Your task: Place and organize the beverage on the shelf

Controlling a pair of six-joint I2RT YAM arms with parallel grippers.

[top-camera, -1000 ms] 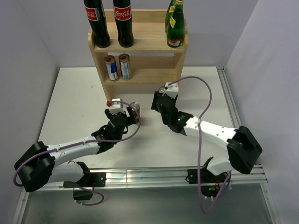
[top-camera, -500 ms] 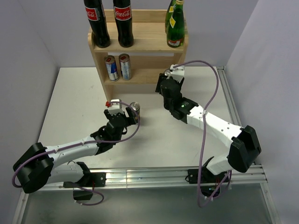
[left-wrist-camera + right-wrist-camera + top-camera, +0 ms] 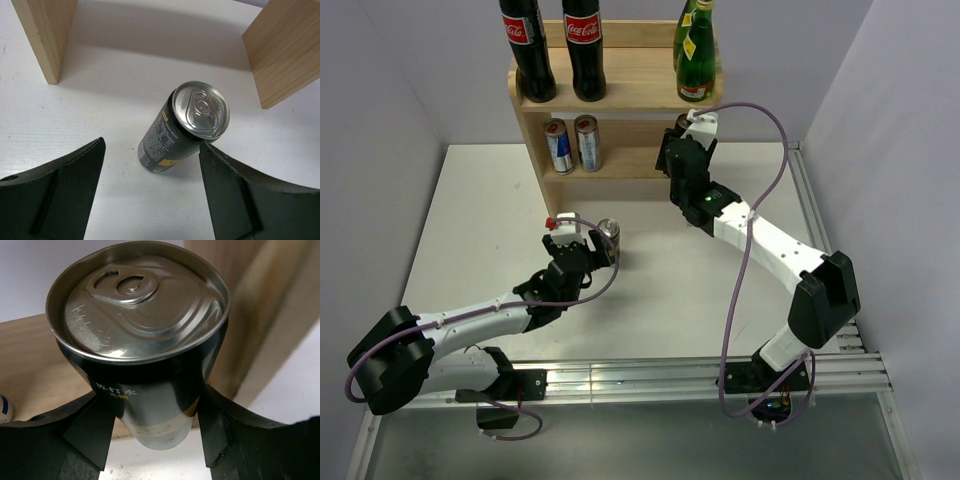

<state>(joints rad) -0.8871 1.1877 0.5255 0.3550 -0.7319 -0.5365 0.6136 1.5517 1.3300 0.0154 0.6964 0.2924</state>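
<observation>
Placement step, right arm. The right gripper (image 3: pixel 150 432) is closed on a dark can (image 3: pixel 137 315), fingers pressed to its lower body on either side, and holds it upright at the right end of the middle tier of the shelf (image 3: pixel 635 78), close to the right side panel. Whether the can's base already rests on the tier board cannot be told from either view. The top tier carries two cola bottles (image 3: pixel 585 60) on the left and green bottles (image 3: pixel 696 60) on the right. A pair of cans (image 3: pixel 560 147) stands at the left of the middle tier. On the table (image 3: pixel 480 220), in front of the shelf's lowest opening, a second can (image 3: pixel 200 110) stands beyond the open fingertips of the left gripper (image 3: pixel 151 150), which has not clamped it, and neither finger is beside it yet. The next move likely calls for lowering the held can until it is seated, then opening the fingers and backing straight out without tipping it.
</observation>
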